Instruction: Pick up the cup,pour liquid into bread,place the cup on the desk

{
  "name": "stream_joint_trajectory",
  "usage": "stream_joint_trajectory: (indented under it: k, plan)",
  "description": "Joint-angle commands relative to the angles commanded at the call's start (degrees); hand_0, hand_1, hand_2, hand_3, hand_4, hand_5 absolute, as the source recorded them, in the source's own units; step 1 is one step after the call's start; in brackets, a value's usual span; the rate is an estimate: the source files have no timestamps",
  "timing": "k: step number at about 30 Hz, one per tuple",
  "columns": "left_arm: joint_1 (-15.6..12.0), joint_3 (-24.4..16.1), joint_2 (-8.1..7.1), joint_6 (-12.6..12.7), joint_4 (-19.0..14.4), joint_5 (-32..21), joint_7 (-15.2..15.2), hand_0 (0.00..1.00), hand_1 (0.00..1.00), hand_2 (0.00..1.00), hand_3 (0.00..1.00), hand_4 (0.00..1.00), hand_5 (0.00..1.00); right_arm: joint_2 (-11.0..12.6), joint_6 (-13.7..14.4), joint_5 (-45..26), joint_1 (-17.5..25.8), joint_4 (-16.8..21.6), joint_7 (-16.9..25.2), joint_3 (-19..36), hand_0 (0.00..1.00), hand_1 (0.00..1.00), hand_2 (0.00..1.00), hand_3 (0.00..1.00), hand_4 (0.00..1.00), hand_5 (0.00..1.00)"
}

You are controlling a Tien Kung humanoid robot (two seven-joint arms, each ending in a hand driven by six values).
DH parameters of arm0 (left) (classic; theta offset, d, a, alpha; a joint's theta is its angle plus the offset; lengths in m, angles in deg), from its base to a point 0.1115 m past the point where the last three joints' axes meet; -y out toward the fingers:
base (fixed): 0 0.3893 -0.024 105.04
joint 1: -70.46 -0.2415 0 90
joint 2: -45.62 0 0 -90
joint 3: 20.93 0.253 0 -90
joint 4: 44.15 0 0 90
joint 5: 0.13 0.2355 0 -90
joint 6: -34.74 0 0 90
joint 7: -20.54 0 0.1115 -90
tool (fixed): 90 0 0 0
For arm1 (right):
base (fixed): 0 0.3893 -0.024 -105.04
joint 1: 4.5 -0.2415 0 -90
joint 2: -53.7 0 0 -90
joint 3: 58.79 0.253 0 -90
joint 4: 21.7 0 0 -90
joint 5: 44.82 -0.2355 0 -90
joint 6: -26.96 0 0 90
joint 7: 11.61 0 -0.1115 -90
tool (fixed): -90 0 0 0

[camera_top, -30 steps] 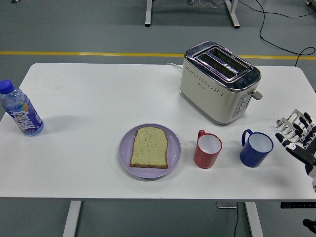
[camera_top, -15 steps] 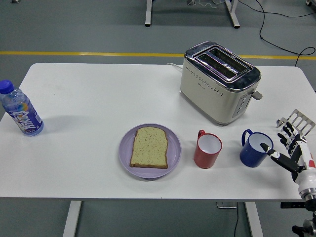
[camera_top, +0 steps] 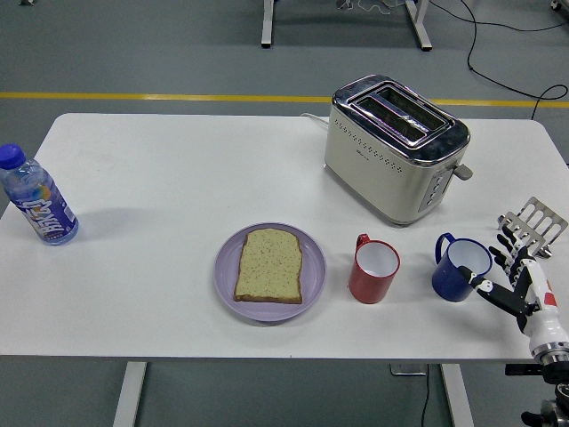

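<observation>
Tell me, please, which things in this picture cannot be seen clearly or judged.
- Head view: whether the red cup or the blue cup holds liquid; their rims hide the bottoms.
- Whether the right robot hand touches the blue cup: too close to tell.
- The right arm is cut off by the picture's edge; the left arm is out of view.
- Label print on the bottle: too small.

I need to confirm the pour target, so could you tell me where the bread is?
In the head view, the bread lies on the purple plate near the front edge, left of the red cup.
</observation>
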State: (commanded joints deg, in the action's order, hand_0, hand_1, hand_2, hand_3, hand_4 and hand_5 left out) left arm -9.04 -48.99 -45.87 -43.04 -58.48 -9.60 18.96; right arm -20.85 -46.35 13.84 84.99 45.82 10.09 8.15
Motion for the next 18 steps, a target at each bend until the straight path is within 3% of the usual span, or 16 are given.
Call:
stream_joint_trajectory:
  k: [18]
  plan:
    - [0.0, -0.1, 0.04, 0.1, 0.0, -0.3, 0.0, 0.690, 0.756, 0.773, 0.611, 0.396, 0.998, -0.7, 0.7, 1.3, -1.7, -2.9, 0.4, -2.1, 0.972, 0.870, 0.955, 0.998, 0.998, 0.218]
